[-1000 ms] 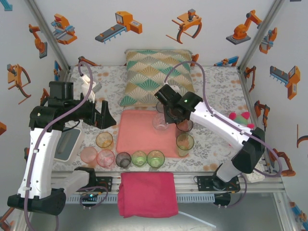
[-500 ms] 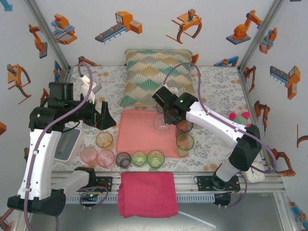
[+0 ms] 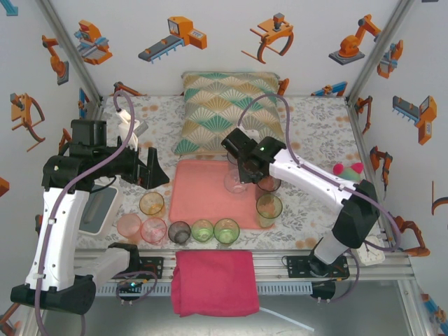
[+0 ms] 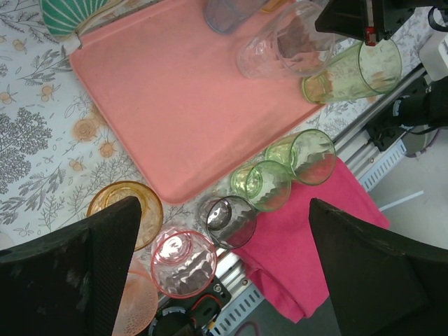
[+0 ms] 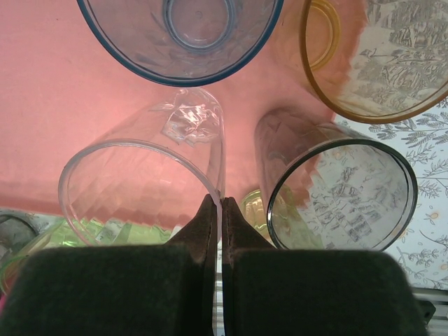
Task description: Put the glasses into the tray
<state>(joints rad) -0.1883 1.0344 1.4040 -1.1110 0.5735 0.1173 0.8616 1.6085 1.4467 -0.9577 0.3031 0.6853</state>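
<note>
Placing | clear glass [image 3: 234,183] was pinched by its rim in right gripper [image 5: 218,204] over right side of tray [image 3: 199,196] | left gripper [image 3: 152,168] was spread, empty | next: upright set-down, then release called for.

Lighting: bright, even and diffuse, from above, with white walls adding fill. Shadows: faint, short and soft-edged on the patterned surface [image 3: 315,126] and the tray [image 3: 203,196]. Top view: sharp from near to far, colours saturated, frame posts leaning outward toward the corners as from a wide lens. Left wrist view: scene crisp; left gripper [image 4: 224,204] with fingers [image 4: 66,276] showing as near-black, featureless, soft-edged masses at near left and near right. Right wrist view: right gripper [image 5: 217,210] with fingers [image 5: 112,287] dark and blurred; clear glass [image 5: 150,175] carrying small white glints on its wall; rims closest to the lens slightly soft.
</note>
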